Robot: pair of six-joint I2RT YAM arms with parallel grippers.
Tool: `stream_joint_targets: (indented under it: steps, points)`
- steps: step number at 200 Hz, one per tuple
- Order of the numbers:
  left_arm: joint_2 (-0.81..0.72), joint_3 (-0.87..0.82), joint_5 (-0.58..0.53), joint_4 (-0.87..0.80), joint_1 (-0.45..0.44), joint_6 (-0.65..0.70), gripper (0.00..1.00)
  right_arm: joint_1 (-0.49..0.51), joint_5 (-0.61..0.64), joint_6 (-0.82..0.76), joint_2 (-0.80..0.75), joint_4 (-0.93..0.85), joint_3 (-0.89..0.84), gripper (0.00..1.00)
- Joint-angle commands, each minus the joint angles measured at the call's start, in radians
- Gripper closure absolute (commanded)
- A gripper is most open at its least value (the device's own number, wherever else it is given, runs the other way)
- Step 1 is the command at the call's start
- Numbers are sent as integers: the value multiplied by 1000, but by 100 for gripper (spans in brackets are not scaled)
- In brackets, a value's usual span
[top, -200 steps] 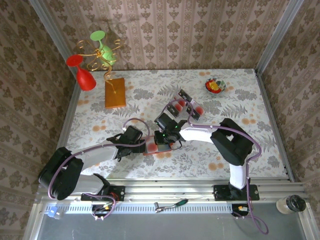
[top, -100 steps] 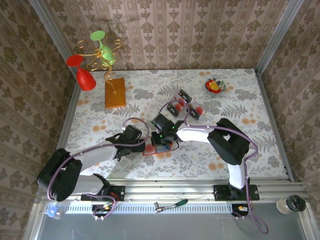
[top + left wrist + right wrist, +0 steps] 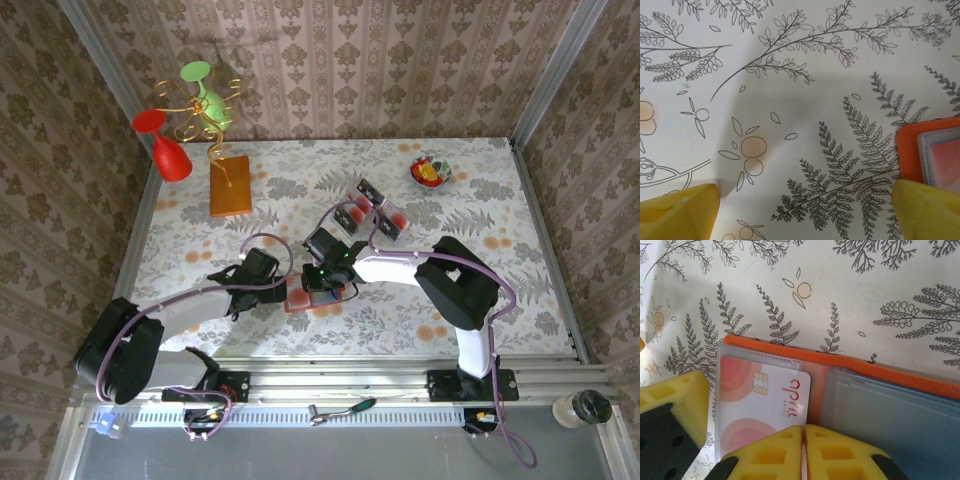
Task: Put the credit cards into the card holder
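The orange card holder (image 3: pixel 850 365) lies open on the patterned table, with grey-blue pockets on its right half. A white and pink card (image 3: pixel 762 400) with a chip sits in its clear left pocket. My right gripper (image 3: pixel 804 432) is shut, its yellow tips resting at that card's right edge by the fold. My left gripper (image 3: pixel 805 215) is open just left of the holder (image 3: pixel 907 150), one of its fingers (image 3: pixel 930 210) beside the holder's corner. In the top view the right (image 3: pixel 322 282) gripper is over the holder (image 3: pixel 300 297), the left beside its left edge. Red and black credit cards (image 3: pixel 350 213) (image 3: pixel 392 221) lie behind them.
An orange-brown block (image 3: pixel 230 185) with a gold wire stand holding a red glass (image 3: pixel 170 152) and a green glass (image 3: pixel 208 92) is at the back left. A small bowl (image 3: pixel 431 171) of coloured pieces sits at the back right. Walls close in on three sides.
My right gripper has shifted slightly left over the holder. The left gripper has edged a little away from me. Both keep their openings.
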Motion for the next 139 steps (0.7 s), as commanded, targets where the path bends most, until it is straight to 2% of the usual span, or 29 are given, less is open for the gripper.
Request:
stream_joint_targets:
  steps: [1,39,139]
  points:
    - [31,-6,15,8,4,5,10,9,-1,1,-32,-25,9,87]
    - [36,-12,16,21,4,5,10,9,19,-8,-59,-39,4,87]
    - [36,-9,17,20,4,10,10,16,-10,15,-14,-3,-16,88]
